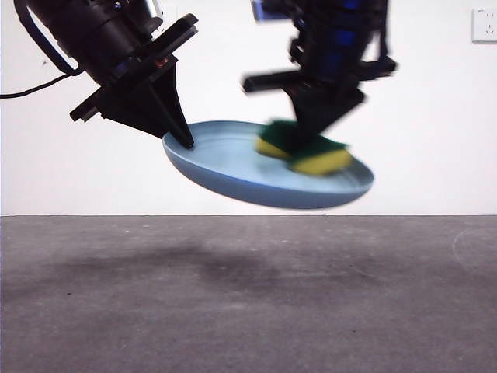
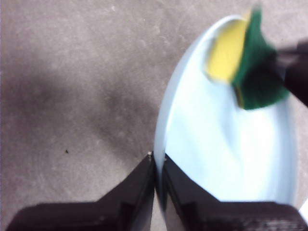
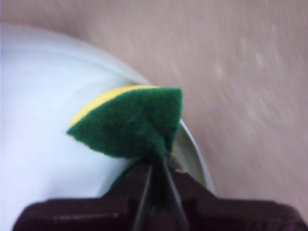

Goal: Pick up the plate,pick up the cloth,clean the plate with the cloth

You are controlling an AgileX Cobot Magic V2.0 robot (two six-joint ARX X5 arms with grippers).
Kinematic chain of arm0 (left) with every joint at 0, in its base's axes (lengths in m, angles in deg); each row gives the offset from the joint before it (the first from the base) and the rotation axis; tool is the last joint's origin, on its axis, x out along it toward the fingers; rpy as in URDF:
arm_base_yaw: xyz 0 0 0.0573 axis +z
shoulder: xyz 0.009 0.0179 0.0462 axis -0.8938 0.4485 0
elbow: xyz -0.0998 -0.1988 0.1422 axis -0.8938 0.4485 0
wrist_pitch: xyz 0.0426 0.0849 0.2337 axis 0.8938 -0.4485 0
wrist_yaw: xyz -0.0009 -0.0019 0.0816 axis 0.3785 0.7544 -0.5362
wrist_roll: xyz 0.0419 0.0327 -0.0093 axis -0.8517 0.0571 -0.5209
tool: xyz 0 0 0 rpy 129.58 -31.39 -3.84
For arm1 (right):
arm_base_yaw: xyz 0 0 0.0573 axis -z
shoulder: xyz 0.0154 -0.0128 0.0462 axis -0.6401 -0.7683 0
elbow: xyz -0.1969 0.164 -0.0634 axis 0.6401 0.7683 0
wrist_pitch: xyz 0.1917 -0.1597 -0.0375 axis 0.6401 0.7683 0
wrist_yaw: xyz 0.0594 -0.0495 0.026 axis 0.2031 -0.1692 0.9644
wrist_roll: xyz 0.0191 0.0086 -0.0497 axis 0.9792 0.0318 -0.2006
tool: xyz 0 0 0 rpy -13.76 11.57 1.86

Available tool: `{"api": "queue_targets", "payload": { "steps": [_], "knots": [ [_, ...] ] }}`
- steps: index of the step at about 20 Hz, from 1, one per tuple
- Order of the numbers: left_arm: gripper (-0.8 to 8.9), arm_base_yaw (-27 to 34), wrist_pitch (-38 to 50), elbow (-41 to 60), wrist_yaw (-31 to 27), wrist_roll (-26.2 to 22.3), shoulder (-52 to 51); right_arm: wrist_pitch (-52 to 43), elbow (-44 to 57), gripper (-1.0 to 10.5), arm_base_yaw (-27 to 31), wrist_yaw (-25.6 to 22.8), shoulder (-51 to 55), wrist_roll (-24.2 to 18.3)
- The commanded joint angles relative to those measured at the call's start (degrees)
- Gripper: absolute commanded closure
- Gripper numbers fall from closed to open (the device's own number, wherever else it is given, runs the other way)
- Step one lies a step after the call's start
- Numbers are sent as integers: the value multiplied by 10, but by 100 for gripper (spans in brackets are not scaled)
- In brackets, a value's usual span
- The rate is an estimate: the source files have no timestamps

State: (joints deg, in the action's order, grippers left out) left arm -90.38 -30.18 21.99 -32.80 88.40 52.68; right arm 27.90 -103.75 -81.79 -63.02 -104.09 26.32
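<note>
The light-blue plate (image 1: 233,167) hangs tilted in the air above the table, its right side lower. My left gripper (image 1: 185,140) is shut on its left rim; in the left wrist view the jaws pinch the plate (image 2: 221,154) edge at the left gripper (image 2: 158,166). The cloth, a yellow sponge with a green layer (image 1: 307,151), presses on the plate's right half, blurred. My right gripper (image 1: 314,128) comes down from above, shut on it. In the right wrist view the cloth (image 3: 130,122) lies folded in the right gripper (image 3: 156,166) over the plate (image 3: 38,120).
The grey table (image 1: 248,295) spreads below the lifted plate, with a soft shadow under it. A white wall stands behind, with a socket (image 1: 484,25) at the top right.
</note>
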Motion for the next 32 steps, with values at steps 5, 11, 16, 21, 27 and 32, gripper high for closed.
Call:
{"api": "queue_targets", "payload": {
  "steps": [5,11,16,21,27,32],
  "knots": [
    [822,-7,-8,0,-34,-56,-2,-88,5,963,0,236,1,2],
    [822,19,-8,1,-161,-91,20,8,5,963,0,235,85,3],
    [822,60,4,1,-161,-91,88,72,5,963,0,233,172,3],
    [821,85,25,1,-161,-85,162,104,5,963,0,203,233,7],
    [485,87,34,0,-161,-68,181,148,5,963,0,50,244,7],
    [405,84,35,-3,-144,-22,134,141,5,963,3,27,197,39]
  ]
}}
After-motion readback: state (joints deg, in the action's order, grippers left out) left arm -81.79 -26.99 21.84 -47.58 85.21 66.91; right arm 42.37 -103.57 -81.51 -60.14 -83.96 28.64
